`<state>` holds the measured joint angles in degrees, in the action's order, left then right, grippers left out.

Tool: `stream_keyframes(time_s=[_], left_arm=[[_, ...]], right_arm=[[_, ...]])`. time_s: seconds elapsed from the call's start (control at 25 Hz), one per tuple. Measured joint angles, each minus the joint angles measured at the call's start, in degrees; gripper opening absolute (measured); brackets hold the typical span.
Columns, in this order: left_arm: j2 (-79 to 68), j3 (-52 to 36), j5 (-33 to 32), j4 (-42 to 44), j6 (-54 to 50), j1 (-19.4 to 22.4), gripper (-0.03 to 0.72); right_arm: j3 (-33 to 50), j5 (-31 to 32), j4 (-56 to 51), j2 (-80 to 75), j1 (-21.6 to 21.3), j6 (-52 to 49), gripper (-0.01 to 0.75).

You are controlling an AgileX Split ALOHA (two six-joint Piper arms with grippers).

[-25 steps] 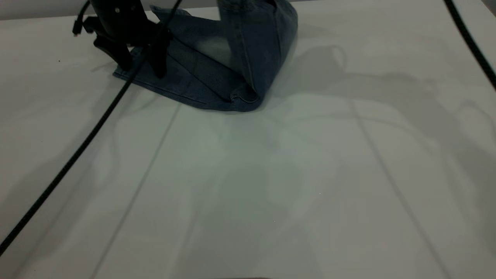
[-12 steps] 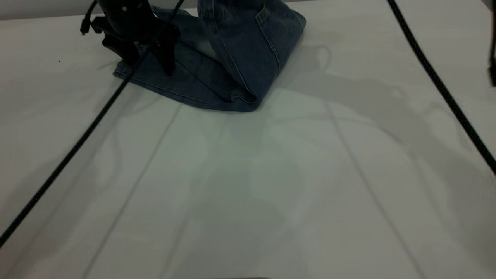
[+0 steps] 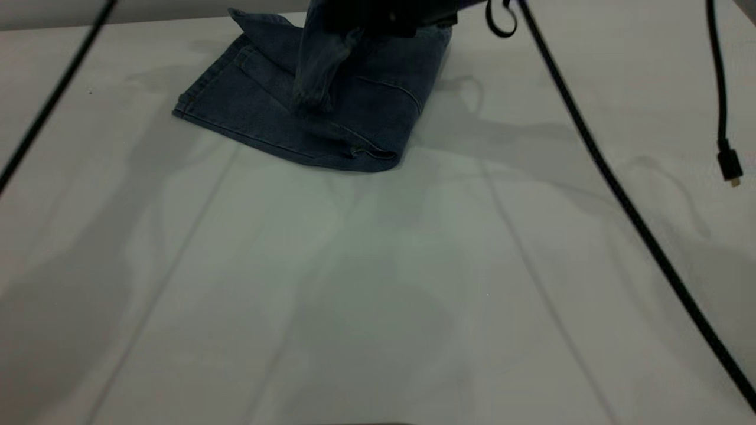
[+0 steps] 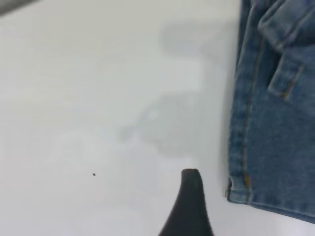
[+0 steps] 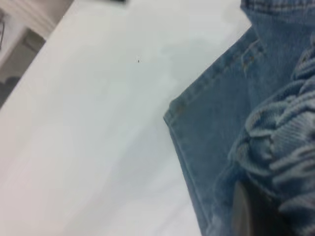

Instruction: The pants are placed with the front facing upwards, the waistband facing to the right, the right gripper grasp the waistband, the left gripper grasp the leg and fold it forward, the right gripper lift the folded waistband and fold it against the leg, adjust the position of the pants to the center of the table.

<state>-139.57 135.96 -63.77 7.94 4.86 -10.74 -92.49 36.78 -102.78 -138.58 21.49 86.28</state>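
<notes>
From the exterior view, the pants lie at the far side of the tabletop, a little left of centre, with a flat hem running along their near-left edge. The right gripper sits at the very top of this view, dark and mostly cut off, above the denim; a bunched strip of the waistband hangs down from it over the flat cloth, so its jaws appear to be pinching the waistband. A thick black cable crosses the right half of the view in front of the tabletop, a thinner cable with a small plug dangles at far right, and another black cable cuts across the upper left corner. In the left wrist view, one black finger of the left gripper hangs over bare tabletop just beside the leg and its hemmed corner, apart from the cloth; whether the jaws are spread I cannot tell. In the right wrist view, the ruched waistband fills the space right at a dark finger, with flat denim beneath.
</notes>
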Motion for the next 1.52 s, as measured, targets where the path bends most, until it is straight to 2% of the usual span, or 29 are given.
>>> stream_keyframes(time_s=[0.16, 0.24, 0.44, 0.56, 0.84, 0.96, 1.12, 1.24, 1.36, 1.52], left_arm=[[0.02, 2.4, -2.38, -0.25, 0.0, -0.7, 0.579], [0.02, 2.52, -3.02, -0.31, 0.0, -0.94, 0.579], [0.02, 2.61, -3.01, -0.2, 0.0, -1.11, 0.579], [0.02, 2.72, -3.01, -0.2, 0.0, -1.28, 0.579], [-0.05, 2.79, -3.08, -2.97, 2.78, -1.71, 0.579], [-1.5, 2.88, -3.08, -6.32, 9.98, -3.44, 0.579], [-6.25, 2.88, -3.08, -7.94, 26.17, -6.99, 0.579], [-10.41, 2.88, -3.08, -8.31, 38.25, -8.67, 0.579], [-14.77, 2.88, -2.85, -8.4, 45.87, -9.28, 0.579], [-17.67, 3.48, -2.56, -8.86, 46.78, -9.37, 0.579]], right_arm=[[-3.64, -0.05, 0.0, -3.03, 0.97, 0.86, 0.146], [-5.23, 0.05, 0.0, -4.28, 1.51, 0.43, 0.248], [-7.28, 2.37, 0.2, -4.81, 1.98, -7.55, 0.587], [-8.54, 6.04, 2.29, -4.81, 0.77, -12.51, 0.673], [-9.6, 15.29, 12.23, -3.41, -6.7, -24.25, 0.666], [-9.82, 22.01, 14.88, -2.27, -9.6, -28.82, 0.625], [-10.15, 28.45, 16.64, -1.15, -11.53, -32.14, 0.591], [-10.15, 30.09, 18.58, -1.11, -12.3, -32.8, 0.588], [-10.15, 30.26, 21.07, -1.11, -12.56, -33.92, 0.587], [-10.15, 30.36, 23.18, -1.11, -12.61, -34.34, 0.587]])
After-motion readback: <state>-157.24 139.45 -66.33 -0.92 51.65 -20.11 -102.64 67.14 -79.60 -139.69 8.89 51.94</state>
